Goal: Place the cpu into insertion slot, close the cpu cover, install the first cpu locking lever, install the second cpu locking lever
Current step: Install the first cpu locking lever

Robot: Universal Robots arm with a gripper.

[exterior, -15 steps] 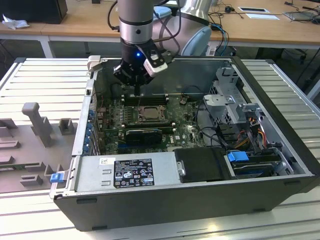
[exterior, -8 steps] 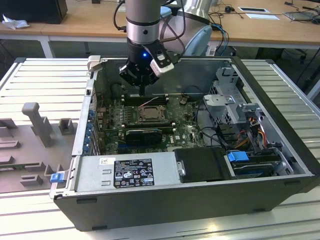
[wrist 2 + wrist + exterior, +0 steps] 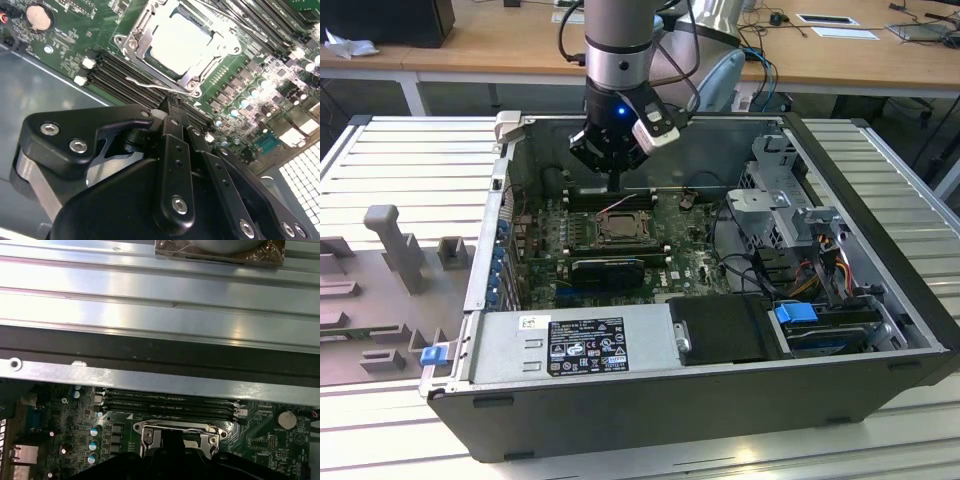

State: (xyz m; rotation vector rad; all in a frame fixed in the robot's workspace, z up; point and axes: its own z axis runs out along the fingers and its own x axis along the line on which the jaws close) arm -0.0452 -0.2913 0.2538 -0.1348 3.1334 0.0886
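Second wrist view is showing my black claw clenched empty just beside the thin wire lever. I am risking slipping and scratching the pale square cpu.

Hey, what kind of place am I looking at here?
Probably a robotics lab or test workshop: a robot arm hangs over an open desktop computer case on a ribbed metal workbench, with wooden desks behind.
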